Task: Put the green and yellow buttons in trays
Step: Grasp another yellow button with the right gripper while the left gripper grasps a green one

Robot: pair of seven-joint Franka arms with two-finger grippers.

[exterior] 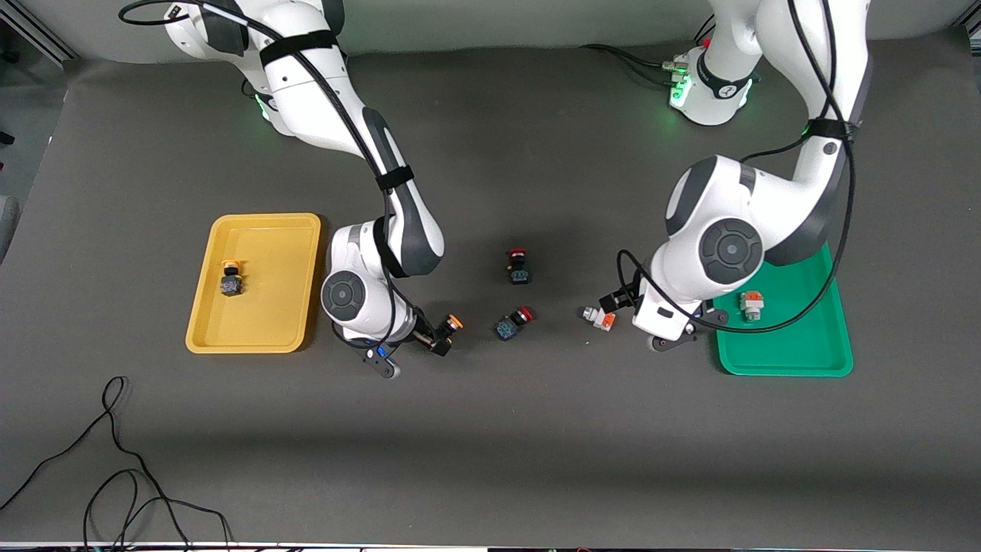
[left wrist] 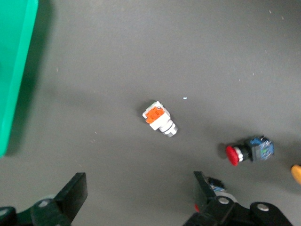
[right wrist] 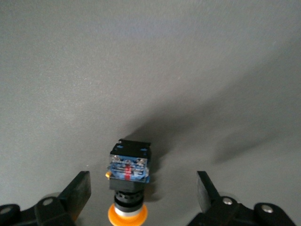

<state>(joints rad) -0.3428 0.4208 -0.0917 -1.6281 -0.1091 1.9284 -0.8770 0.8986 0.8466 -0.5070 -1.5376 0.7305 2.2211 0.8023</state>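
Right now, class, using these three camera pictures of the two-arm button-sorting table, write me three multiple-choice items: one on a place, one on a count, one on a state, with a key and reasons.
1. Where does the yellow-capped button outside the tray lie?
A. In the green tray
B. On the table between the right gripper's fingers
C. On top of a red-capped button

2. How many red-capped buttons are on the table?
A. One
B. Two
C. Four

3. How is the left gripper set?
A. Open over a white button with an orange block
B. Shut on that button
C. Open over the yellow tray

Key:
1 B: the right wrist view shows the yellow-capped button on the mat within the right gripper.
2 B: one red-capped button and another lie mid-table.
3 A: the left gripper stands open above the white button with an orange block, not touching it.
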